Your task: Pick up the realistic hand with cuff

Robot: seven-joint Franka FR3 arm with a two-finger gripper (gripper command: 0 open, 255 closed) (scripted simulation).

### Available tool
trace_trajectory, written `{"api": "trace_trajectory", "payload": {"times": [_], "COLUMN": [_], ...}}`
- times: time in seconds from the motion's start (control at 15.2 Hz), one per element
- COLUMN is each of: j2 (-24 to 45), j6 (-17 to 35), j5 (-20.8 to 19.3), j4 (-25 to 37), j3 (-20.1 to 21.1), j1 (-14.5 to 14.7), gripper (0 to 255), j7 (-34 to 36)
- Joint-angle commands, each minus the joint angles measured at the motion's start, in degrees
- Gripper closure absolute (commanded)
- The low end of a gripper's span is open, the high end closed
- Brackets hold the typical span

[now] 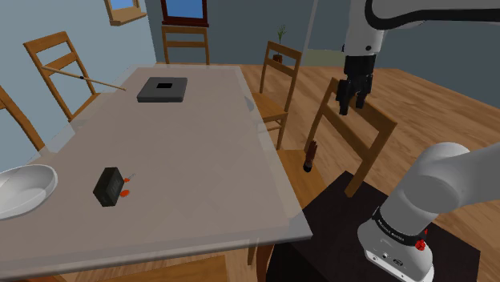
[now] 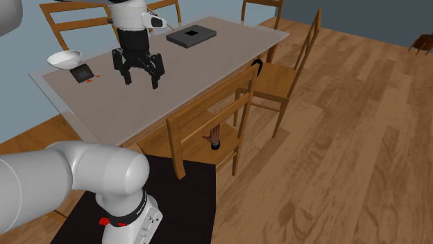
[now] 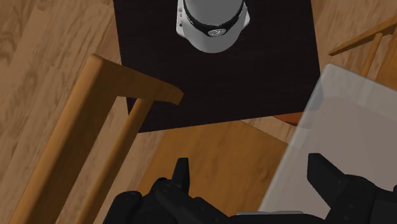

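The hand with cuff (image 1: pixel 308 156) is a small brown hand standing upright on a dark cuff, on the seat of the wooden chair (image 1: pixel 356 120) beside the table's long edge. In the second exterior view the hand (image 2: pixel 214 137) shows through the chair's back slats. My black gripper (image 1: pixel 352 98) hangs open well above that chair's top rail, apart from the hand. It points down in the second exterior view, the gripper (image 2: pixel 139 73) spread wide with nothing in it. In the wrist view the gripper (image 3: pixel 253 184) has the chair seat (image 3: pixel 216 156) below it.
On the grey table (image 1: pixel 208 160) lie a black box with red bits (image 1: pixel 110 187), a white bowl (image 1: pixel 24 188), a flat dark box (image 1: pixel 163 88) and a thin stick (image 1: pixel 84 78). More wooden chairs (image 1: pixel 276 80) ring the table. The dark stand (image 3: pixel 222 70) is close beside the chair.
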Motion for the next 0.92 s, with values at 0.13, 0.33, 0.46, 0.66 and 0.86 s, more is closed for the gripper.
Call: {"api": "trace_trajectory", "payload": {"times": [0.13,0.33,0.46,0.66,0.86], "j2": [0.5,2.1,3.7,7.0,11.3], "j6": [5.0,12.6,17.8,25.8,33.9], "j5": [0.0,-0.1,-0.3,-0.9,-1.9], "j4": [-3.4,-7.8,-10.4,-13.5,-15.8], "j3": [0.9,2.3,3.2,4.4,5.6], "j1": [-1.1,-2.9,-4.1,-6.0,-8.2], "gripper": [0,0,0,0,0], "j7": [3.4,8.4,11.8,17.0,22.4]}}
